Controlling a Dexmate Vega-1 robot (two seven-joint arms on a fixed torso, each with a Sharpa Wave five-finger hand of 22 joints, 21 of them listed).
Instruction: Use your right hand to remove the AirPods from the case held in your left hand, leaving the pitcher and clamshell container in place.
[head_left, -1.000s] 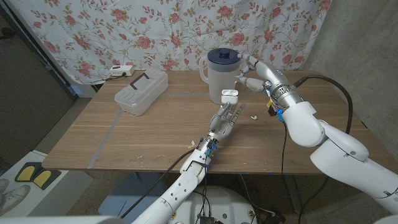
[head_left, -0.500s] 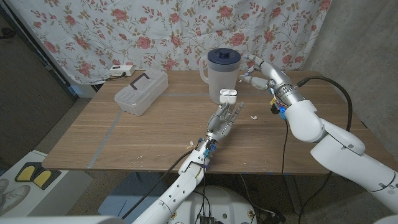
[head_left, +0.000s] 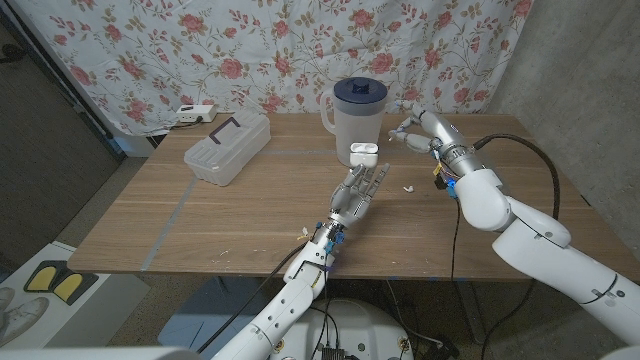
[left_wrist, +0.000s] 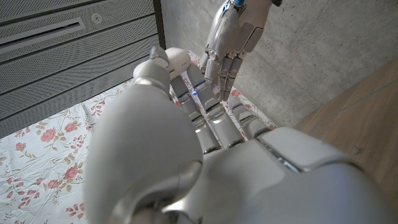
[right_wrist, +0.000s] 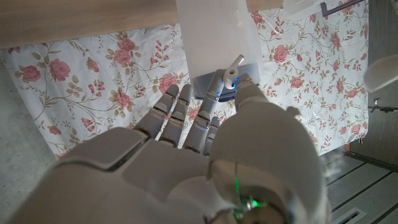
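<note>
AirPod (right_wrist: 233, 65), a white stem, is pinched at my right hand's (head_left: 415, 125) fingertips, right of the pitcher (head_left: 358, 118) at upper centre. My left hand (head_left: 358, 188) grips the open case (head_left: 365, 153) at frame centre. Clamshell (head_left: 228, 148) sits upper left on the desk (head_left: 200, 225).
</note>
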